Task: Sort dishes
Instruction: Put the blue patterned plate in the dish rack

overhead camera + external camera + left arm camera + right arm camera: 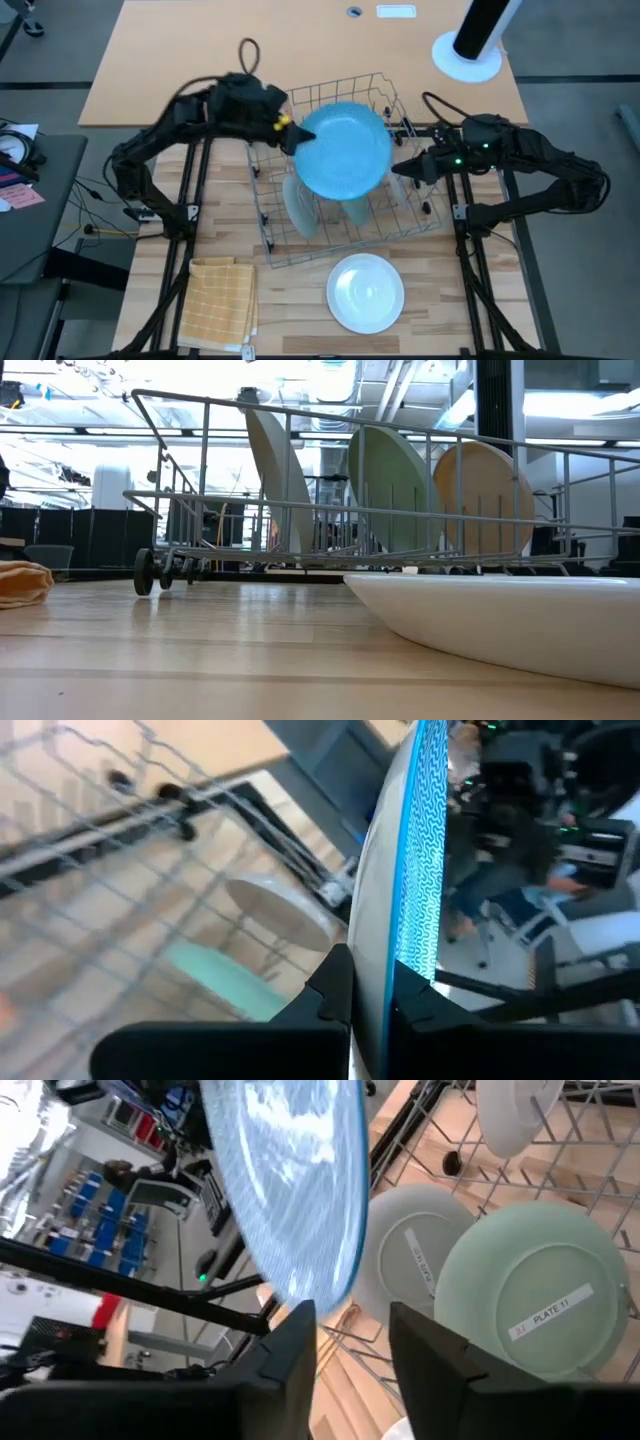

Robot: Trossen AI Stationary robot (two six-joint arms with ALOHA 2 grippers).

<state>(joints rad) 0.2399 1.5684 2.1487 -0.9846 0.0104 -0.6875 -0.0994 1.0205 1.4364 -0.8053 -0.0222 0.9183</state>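
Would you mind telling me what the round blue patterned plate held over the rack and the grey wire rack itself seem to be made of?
The round blue patterned plate, gripped at its rim by the left gripper, looks like glazed ceramic or possibly glass: a glossy face with a printed squiggle pattern and a thin hard rim. The grey wire rack looks like metal wire, thin welded rods with a dull sheen, possibly coated.

Blue patterned plate (343,150) hides part of wire rack (275,245) interior from above. White plate (520,622) cut off by low view's right edge. Left wrist view: rack wires blurred.
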